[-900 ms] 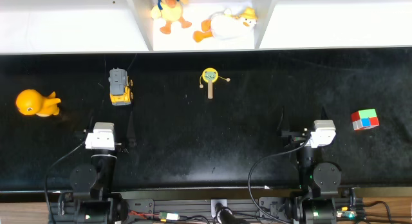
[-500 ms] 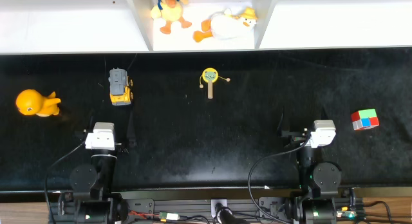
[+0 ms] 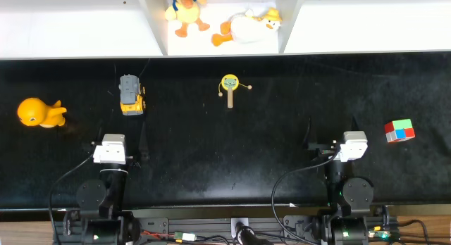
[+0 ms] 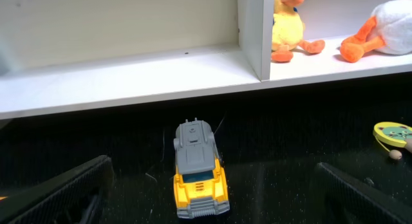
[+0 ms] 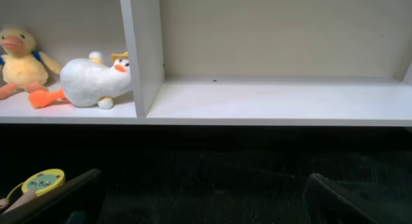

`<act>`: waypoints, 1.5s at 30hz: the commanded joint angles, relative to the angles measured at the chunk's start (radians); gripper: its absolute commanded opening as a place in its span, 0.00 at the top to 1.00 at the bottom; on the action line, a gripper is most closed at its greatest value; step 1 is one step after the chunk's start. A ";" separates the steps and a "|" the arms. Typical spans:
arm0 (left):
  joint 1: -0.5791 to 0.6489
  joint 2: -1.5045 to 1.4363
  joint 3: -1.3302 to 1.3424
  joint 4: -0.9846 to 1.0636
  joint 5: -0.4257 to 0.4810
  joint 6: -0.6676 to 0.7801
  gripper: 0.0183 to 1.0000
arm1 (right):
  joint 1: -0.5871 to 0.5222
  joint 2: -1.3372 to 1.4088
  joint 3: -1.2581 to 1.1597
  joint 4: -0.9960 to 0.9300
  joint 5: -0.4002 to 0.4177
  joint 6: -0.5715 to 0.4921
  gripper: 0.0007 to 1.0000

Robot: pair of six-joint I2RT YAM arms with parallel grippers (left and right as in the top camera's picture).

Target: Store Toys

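- Lying lengthwise just above the left fingers (image 4: 61,188) in the top view, the toy truck (image 3: 131,94) is sitting at middle left.
- The left fingers and the right fingers (image 5: 360,198) are both standing released.

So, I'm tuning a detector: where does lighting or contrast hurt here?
Top view: the white shelf is bright beside the black table. Left wrist view: dark fingers of the left hand nearly merge with the table. Right wrist view: likewise for the right hand.

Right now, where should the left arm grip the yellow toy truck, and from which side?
Probably across its side walls, mid-body, coming down from above. The yellow toy truck stands upright on its wheels, lengthwise in line with the left gripper, so its narrow width should fit between the fingers.
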 commanded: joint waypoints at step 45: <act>0.269 0.719 0.749 -0.622 0.326 0.254 0.00 | -0.005 -0.008 -0.014 0.003 -0.007 0.000 0.00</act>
